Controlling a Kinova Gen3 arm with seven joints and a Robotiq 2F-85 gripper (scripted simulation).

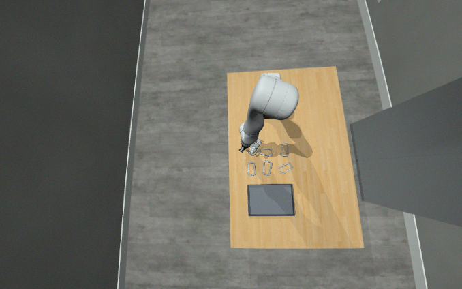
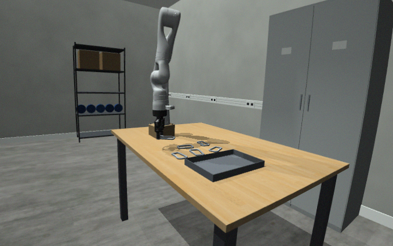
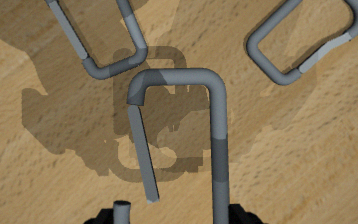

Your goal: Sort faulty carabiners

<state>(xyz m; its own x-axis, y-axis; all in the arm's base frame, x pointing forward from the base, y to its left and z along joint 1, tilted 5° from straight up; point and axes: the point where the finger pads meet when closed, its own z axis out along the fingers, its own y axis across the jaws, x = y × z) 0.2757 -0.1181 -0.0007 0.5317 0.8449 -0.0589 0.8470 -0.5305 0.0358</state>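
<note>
My gripper [image 1: 251, 149] stands at the left end of the far row of carabiners and is shut on a grey carabiner [image 3: 200, 125]. In the wrist view its gate [image 3: 143, 152] hangs open, swung inward away from the nose. The carabiner sits a little above the wood, over its own shadow. It also shows in the side view [image 2: 167, 137] below the fingers [image 2: 158, 134]. Several other carabiners lie on the table, among them one [image 1: 266, 152] beside the held one and one [image 1: 251, 168] in the near row. The grey tray [image 1: 270, 200] is empty.
Two neighbouring carabiners show in the wrist view, one at the upper left [image 3: 100, 40] and one at the upper right [image 3: 300, 40]. A brown block [image 2: 162, 129] stands just behind the gripper. The tray [image 2: 224, 163] lies past the near row of carabiners.
</note>
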